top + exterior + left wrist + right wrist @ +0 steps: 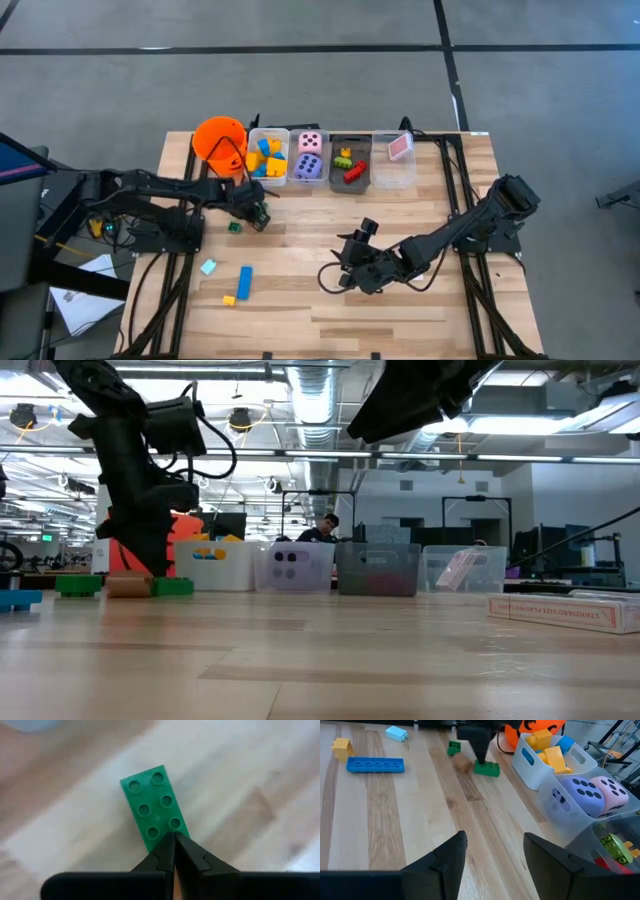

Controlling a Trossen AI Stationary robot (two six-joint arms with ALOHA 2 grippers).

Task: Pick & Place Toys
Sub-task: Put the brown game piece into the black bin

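Left side of wooden table [400, 310]: light-blue small plastic block [208, 266], long blue plastic brick [245, 280] and small yellow plastic block [229, 299] lie loose, open board around them, well clear of the table's left edge. Small dark-green block [234, 227] just beside left gripper [258, 216]. Left gripper clenched, empty, tips down by flat green studded plastic brick [154, 808]; whether tips touch it, cannot tell. Orange plastic bucket [219, 140] at back edge, then row of four bins: yellow and blue blocks [265, 158], pink die [311, 142] and purple die [308, 166], mixed bricks [350, 165], pink-white cards [399, 147]. Right gripper [352, 262] mid-table, jaws parted, grasping nothing, bare wood in front.
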